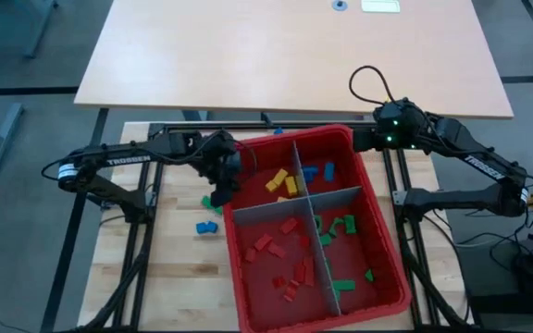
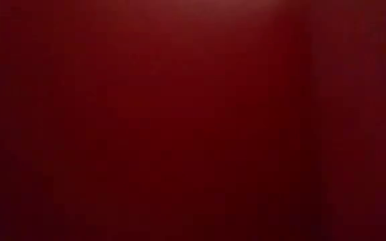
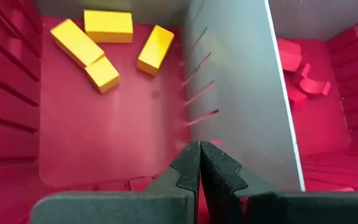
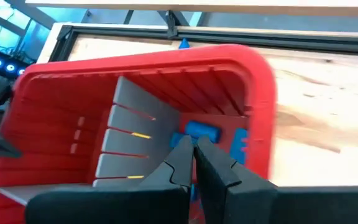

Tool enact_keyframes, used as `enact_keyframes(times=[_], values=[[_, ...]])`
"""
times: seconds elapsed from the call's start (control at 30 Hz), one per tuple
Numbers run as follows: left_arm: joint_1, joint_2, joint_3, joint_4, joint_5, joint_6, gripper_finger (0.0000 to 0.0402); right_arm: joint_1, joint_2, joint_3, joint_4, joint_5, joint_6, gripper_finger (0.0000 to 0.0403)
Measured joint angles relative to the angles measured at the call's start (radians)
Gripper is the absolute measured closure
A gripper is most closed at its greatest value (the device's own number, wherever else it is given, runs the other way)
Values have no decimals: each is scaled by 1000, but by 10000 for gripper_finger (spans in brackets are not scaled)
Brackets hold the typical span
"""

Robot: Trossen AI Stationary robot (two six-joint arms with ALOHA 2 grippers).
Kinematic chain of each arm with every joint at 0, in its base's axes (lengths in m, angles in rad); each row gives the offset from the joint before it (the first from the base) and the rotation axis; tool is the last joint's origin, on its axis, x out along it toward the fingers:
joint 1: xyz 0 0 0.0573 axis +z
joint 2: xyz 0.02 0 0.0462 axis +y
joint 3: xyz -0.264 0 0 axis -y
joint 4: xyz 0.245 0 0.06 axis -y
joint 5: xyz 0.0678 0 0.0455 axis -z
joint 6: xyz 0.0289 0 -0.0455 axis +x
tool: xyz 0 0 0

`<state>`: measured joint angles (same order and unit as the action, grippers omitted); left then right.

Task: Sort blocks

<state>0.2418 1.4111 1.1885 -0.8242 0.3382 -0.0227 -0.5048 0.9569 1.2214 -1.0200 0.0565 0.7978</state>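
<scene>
Three loose blocks (image 1: 209, 215) on table (image 1: 169, 268): light, stiff, we'd pinch long sides; left fingers (image 3: 199, 163) closed, right fingers (image 4: 192, 157) closed, both empty.

Even, diffuse overhead light is seen in the high view; soft shadows are cast under the arms, no hard glare. The low view is filled w/ dim, featureless dark red, darker toward the edges; nothing is resolved. In the left wrist view the yellow blocks (image 3: 107, 43) are sharp, bright; the fingers (image 3: 188, 168) are soft. The right wrist view is motion-blurred, esp. the red bin (image 4: 253, 81) rim.
</scene>
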Motion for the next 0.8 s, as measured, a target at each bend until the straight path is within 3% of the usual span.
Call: enact_keyframes(times=[0.4, 0.8], values=[[-10, -206, -63, -243, 51, -151, 401, -178, 47, 0, 1, -13, -164, 403], [-128, -363, -151, -271, 48, -401, 402, -278, 294, 0, 14, -167, -359, 403]])
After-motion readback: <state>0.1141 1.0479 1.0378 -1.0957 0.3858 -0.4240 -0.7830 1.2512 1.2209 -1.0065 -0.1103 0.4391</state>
